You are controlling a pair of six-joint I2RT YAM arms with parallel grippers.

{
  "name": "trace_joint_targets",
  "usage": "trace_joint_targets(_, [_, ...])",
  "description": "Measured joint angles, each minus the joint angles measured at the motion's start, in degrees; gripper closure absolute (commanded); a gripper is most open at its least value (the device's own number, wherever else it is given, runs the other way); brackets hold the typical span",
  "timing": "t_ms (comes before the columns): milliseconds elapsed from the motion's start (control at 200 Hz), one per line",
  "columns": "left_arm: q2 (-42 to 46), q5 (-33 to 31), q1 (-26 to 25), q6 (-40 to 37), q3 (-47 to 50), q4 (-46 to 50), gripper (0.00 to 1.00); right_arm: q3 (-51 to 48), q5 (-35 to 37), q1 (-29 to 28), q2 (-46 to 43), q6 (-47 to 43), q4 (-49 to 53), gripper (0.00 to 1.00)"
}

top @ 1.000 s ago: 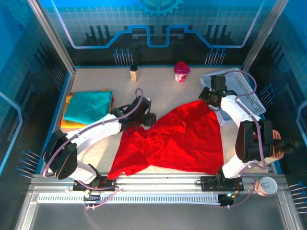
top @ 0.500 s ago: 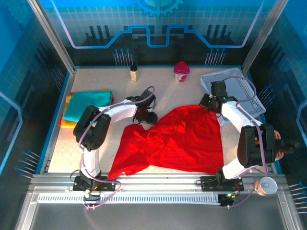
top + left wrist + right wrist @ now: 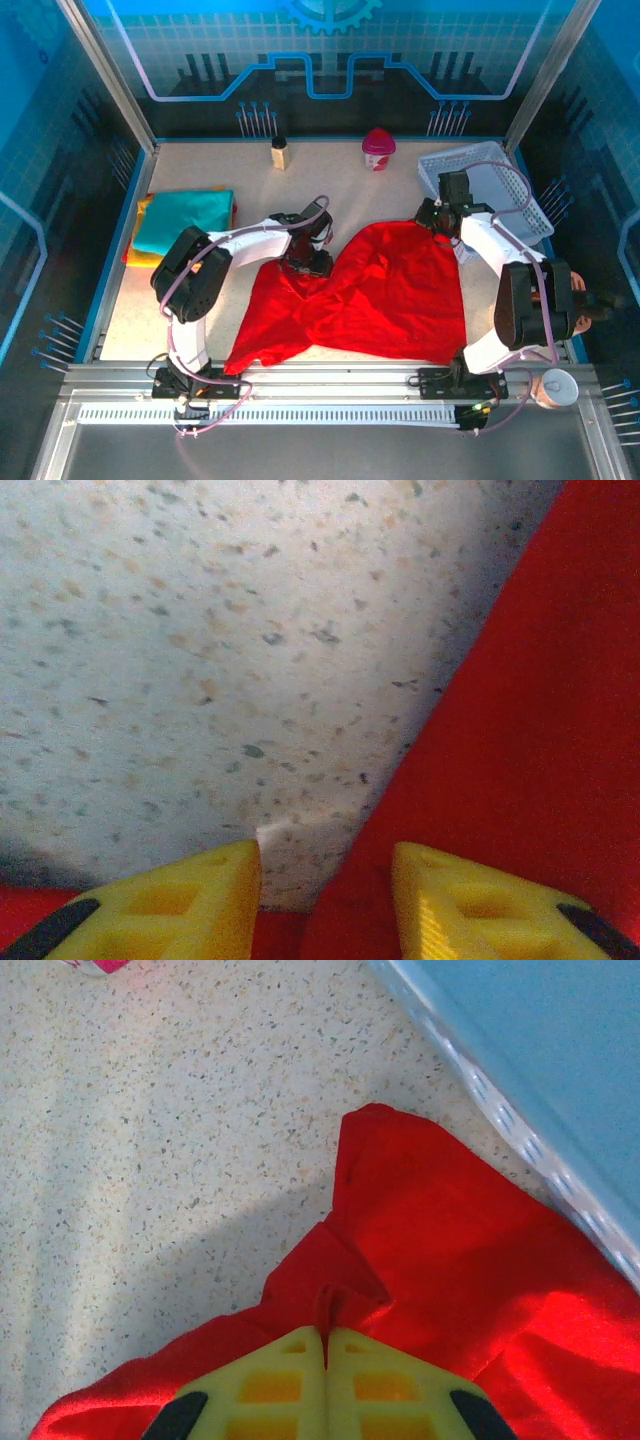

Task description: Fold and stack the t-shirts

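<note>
Jaws of the right gripper (image 3: 325, 1338) are shut, pinching a fold of the red t-shirt (image 3: 385, 290), which lies crumpled on the desk (image 3: 340, 195); those of the left gripper (image 3: 325, 860) stand partly apart at the shirt's edge, gripping nothing evident. Step judged: spreading flat before folding; next, left must close on cloth

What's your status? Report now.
Right gripper shut on red t-shirt, far corner. Left gripper open at its edge. Shirt not yet folded. White basket beside right gripper.
</note>
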State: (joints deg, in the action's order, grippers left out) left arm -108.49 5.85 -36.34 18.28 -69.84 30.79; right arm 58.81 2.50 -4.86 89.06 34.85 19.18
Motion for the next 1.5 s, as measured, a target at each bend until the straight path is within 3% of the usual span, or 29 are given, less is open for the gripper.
trace_joint_targets(45, [0.0, -0.2, -0.4, 1.0, 0.5, -0.4, 0.88, 0.0, 0.0, 0.0, 0.0, 0.0, -0.1, 1.00])
trace_joint_targets(190, [0.3, -2.9, -0.5, 2.8, 1.5, -0.9, 1.00, 0.0, 0.2, 0.0, 0.0, -0.4, 0.1, 1.00])
trace_joint_targets(720, [22.5, -18.1, 2.6, 2.2, 1.1, 1.9, 1.00, -3.8, 7.1, 0.1, -13.4, -0.4, 0.9, 1.00])
trace_joint_targets(856, [29.4, -20.0, 2.4, 2.7, 5.0, 0.1, 0.94, -4.2, 7.8, 0.1, -16.0, -0.4, 0.9, 1.00])
trace_joint_targets(1026, [37.5, -20.4, -1.2, 4.3, 14.8, -3.2, 0.93, -5.2, 7.5, 0.0, -16.3, -0.5, 0.9, 1.00])
trace_joint_targets(1231, [40.5, -21.4, -6.9, 9.4, 25.7, -6.8, 0.94, -7.1, 7.2, 0.0, -15.7, -0.9, 1.3, 1.00])
trace_joint_targets(1281, [41.1, -21.5, -7.1, 10.5, 27.6, -7.7, 0.91, -7.4, 6.7, 0.0, -15.7, -0.9, 1.4, 1.00])
trace_joint_targets(1496, [43.1, -23.7, -5.8, 10.7, 30.0, -7.5, 0.45, -5.4, 4.0, -0.9, -14.0, -3.7, 0.8, 1.00])
